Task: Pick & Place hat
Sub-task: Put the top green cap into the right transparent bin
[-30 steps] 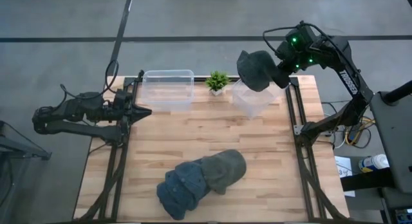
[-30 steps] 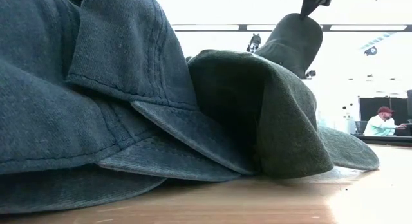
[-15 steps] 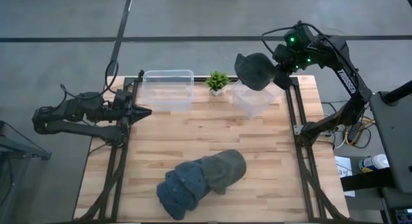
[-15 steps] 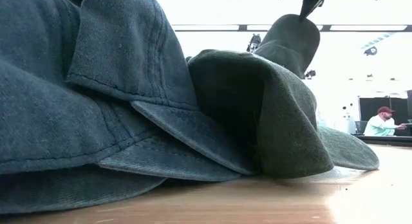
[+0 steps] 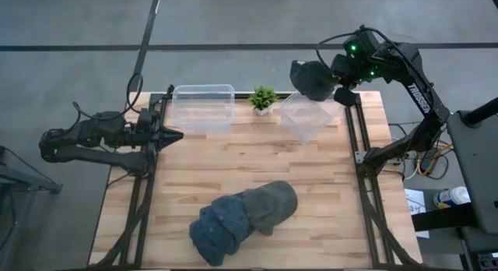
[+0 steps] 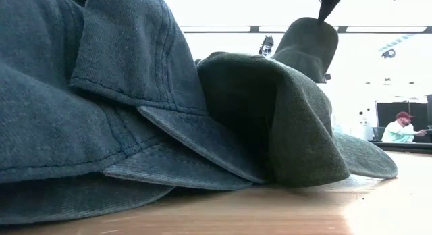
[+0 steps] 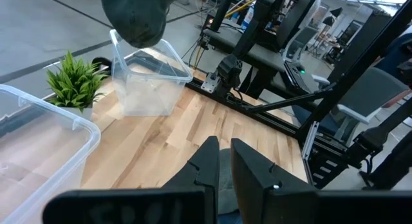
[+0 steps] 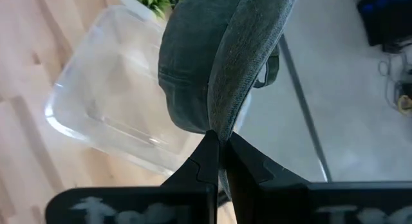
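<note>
My right gripper [image 5: 340, 86] is shut on a dark grey-green hat [image 5: 311, 78], carried in the air over the far rim of a clear bin [image 5: 306, 120] at the table's far right. The low view shows that hat [image 6: 307, 46] hanging under the gripper [image 6: 329, 1]. A pile of hats [image 5: 245, 216], blue ones and a grey-green one, rests on the wood near the table's near edge. My left gripper [image 5: 176, 134] waits shut at the table's left edge, touching nothing. My right gripper pinches the hat by the edge of its brim [image 8: 220, 132] between the two fingers, which come from above and point down. The hat is lifted clear and hangs below the fingers, its crown [image 8: 187, 76] over the clear bin [image 8: 116, 114].
A second clear bin [image 5: 204, 107] stands at the far edge left of a small green plant [image 5: 263, 98], which sits between the two bins. Bare wood lies between the bins and the hat pile. The low view is mostly filled by the pile [image 6: 135, 100].
My right gripper has carried the hat a little toward the table's far edge, still shut on it. The hat has turned in the hold and shows narrower from above than a second ago.
</note>
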Robot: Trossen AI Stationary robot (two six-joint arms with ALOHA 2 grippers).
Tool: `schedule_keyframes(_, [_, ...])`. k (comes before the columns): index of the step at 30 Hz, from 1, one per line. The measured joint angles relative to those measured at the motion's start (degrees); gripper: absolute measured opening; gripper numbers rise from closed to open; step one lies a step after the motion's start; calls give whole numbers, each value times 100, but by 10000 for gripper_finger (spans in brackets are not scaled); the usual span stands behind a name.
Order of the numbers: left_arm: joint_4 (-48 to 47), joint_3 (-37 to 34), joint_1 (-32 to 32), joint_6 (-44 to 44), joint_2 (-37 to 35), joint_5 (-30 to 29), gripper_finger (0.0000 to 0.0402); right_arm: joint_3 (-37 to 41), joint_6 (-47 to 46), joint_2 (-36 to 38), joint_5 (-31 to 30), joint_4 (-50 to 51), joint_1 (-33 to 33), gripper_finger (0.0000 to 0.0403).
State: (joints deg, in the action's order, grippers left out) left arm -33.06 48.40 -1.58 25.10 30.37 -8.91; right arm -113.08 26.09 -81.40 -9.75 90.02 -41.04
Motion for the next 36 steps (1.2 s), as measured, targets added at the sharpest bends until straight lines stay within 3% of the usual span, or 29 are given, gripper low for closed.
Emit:
schedule_keyframes(4, [0,0,-1,-4,0,0,35,20,176,19,-333,-2,26,11])
schedule_keyframes(16, [1,0,1,-304,0,-134,35,675,660,32,-456,0,114,11])
schedule_keyframes(36, [-2,-174,0,-254,17,-311,35,1576,1204,67,-157,-6,103,11])
